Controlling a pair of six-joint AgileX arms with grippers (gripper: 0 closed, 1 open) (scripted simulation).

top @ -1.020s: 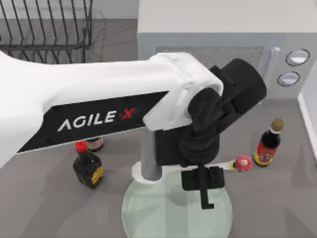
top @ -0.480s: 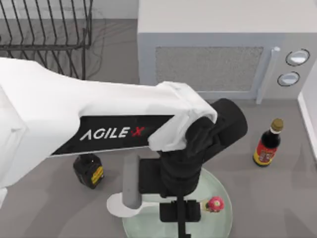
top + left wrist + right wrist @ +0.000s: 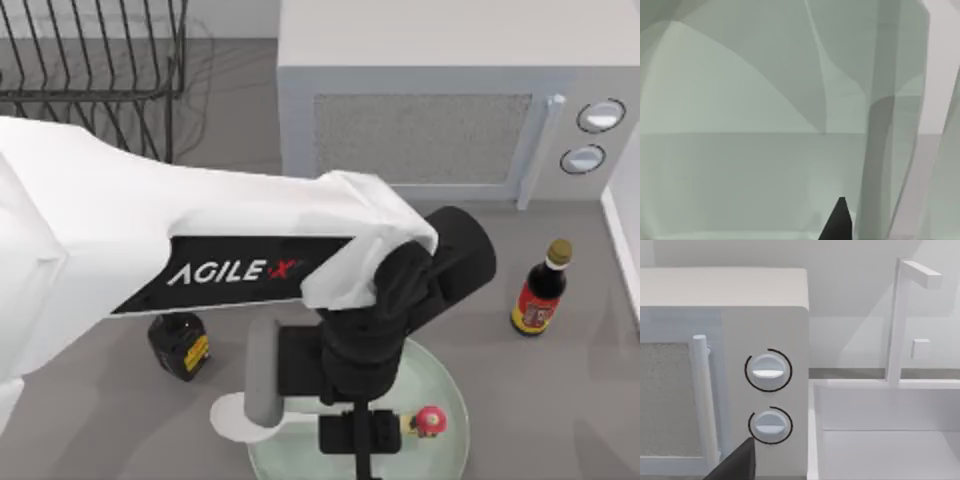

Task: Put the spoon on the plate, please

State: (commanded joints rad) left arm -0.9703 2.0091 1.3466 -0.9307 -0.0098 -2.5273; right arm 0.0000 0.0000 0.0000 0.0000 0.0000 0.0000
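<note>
My left gripper (image 3: 362, 445) hangs over the pale-green plate (image 3: 440, 385) near the table's front edge, shut on the white spoon's handle. The spoon (image 3: 233, 418) lies crosswise under the gripper. Its oval bowl pokes out past the plate's left rim, and its pink-red knob (image 3: 430, 420) is over the plate's right half. I cannot tell whether the spoon touches the plate. The left wrist view shows the glassy plate (image 3: 740, 150) from very close, with one dark fingertip (image 3: 839, 222). My right gripper (image 3: 735, 467) is parked, facing the microwave's knobs.
A microwave (image 3: 420, 110) stands behind the plate and a wire dish rack (image 3: 90, 60) at the back left. A red-labelled sauce bottle (image 3: 540, 290) stands to the plate's right. A dark, yellow-labelled bottle (image 3: 180, 345) stands to its left. A white sink (image 3: 890, 430) is at the far right.
My left arm has carried the spoon forward from the plate's back rim to over the plate. The knob has moved left and forward, and the arm now covers the dark bottle's red cap.
</note>
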